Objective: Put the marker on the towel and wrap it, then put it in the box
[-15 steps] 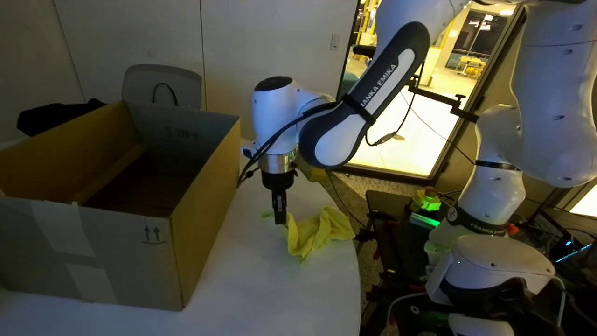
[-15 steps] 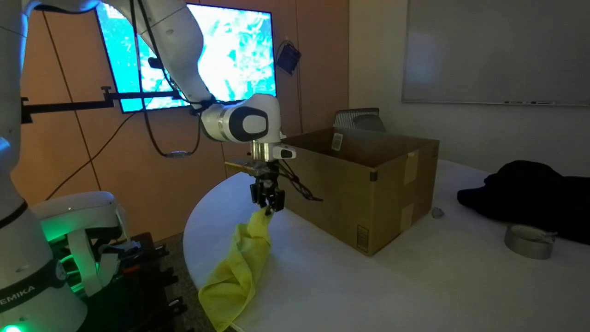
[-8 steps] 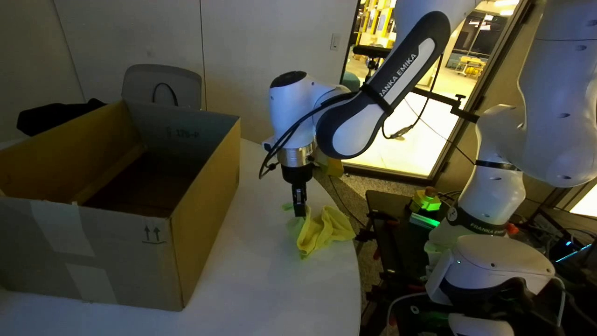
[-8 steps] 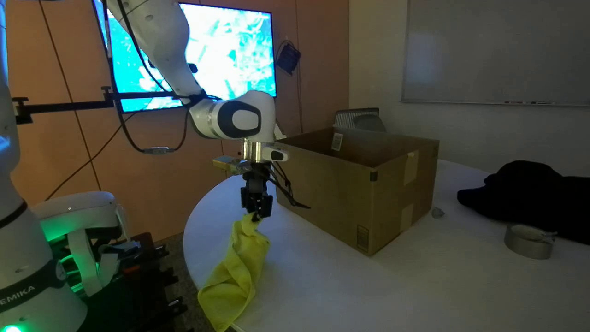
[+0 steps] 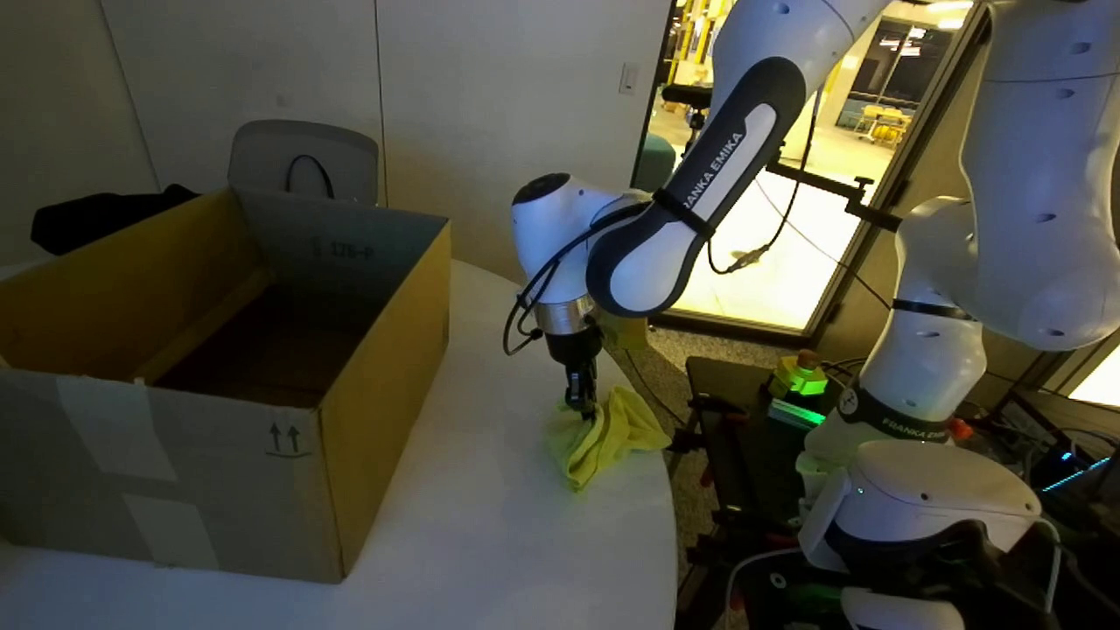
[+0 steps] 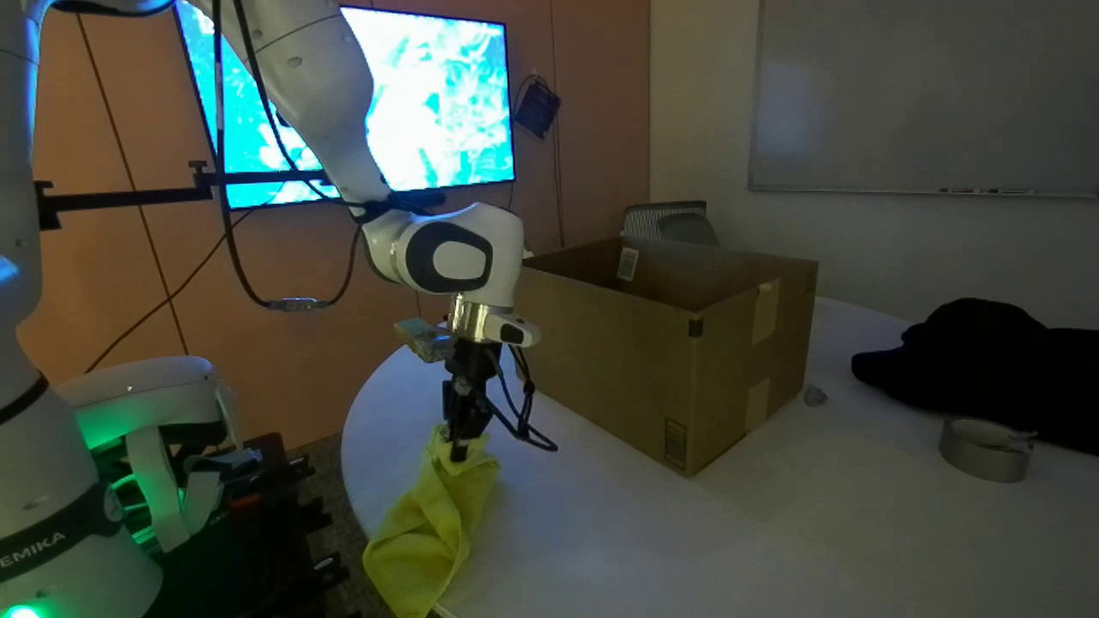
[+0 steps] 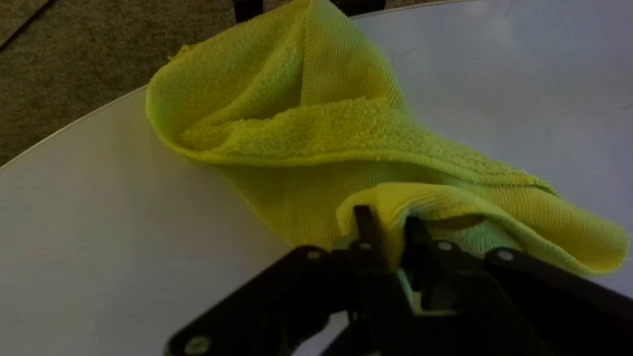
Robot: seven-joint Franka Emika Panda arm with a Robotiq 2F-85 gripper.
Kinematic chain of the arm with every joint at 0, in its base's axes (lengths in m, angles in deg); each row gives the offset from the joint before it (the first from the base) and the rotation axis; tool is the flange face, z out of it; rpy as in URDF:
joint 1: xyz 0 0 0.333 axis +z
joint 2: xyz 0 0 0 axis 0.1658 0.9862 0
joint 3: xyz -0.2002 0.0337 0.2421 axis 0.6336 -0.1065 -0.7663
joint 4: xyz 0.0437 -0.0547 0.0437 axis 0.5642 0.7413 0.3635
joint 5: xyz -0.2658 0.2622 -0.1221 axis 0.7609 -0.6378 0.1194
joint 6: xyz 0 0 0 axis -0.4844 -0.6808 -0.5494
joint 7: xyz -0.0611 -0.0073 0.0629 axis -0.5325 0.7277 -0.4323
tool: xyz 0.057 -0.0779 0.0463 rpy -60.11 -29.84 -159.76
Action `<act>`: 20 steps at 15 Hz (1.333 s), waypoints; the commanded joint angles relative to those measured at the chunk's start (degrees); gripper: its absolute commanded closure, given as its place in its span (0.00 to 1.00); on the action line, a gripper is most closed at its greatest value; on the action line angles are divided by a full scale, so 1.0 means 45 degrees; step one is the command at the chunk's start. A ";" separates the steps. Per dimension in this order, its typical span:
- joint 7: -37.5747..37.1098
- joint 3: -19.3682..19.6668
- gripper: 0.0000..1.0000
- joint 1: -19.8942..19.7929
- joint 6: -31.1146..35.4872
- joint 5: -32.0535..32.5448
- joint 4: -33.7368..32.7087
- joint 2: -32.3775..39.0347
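Table (image 6: 773, 541): white, smooth, faintly glossy top with a rounded edge; dark, rough-textured carpet (image 7: 89, 64) on the floor beyond it.

Box (image 5: 245, 499): brown cardboard, rectangular, open-topped, standing upright on the table. Pale tape strips (image 6: 766, 312) on an end face; printed arrows (image 5: 285, 437) pointing up near a corner; white label (image 6: 628, 264) on an inner wall.

Roll of tape (image 6: 985, 452): grey, squat ring, lying flat on the table. Just beside it, a black heap (image 6: 987, 369), soft in outline, apparently fabric. Near the box, a small crumpled scrap (image 6: 815, 396), greyish.

End effector (image 7: 389, 220): black, jointed, with pale round fasteners; directed downward and slightly tilted in both exterior views. Narrow fingers (image 7: 366, 230) clamped on a raised fold of the towel (image 7: 316, 133), the cloth pinched between their tips.

Condition of the towel: yellow, greenish in the shaded parts; two textures, a looped nap along one broad band and fine ribbing elsewhere; hemmed border. Crumpled into a long irregular form, one end curled into a wide loop, the other a rounded, tube-like roll.

Location: on the table, outside the box and apart from it, the looped end reaching the curved edge.
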 commanded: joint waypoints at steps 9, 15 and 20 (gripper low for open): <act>0.0165 -0.0304 0.00 -0.0144 -0.0242 -0.1524 0.1889 -0.2077; -0.0578 -0.0460 0.00 -0.0006 -0.0393 -0.2423 0.3127 -0.3508; -0.0402 -0.0971 0.00 0.0244 0.1342 -0.2946 0.3989 -0.3524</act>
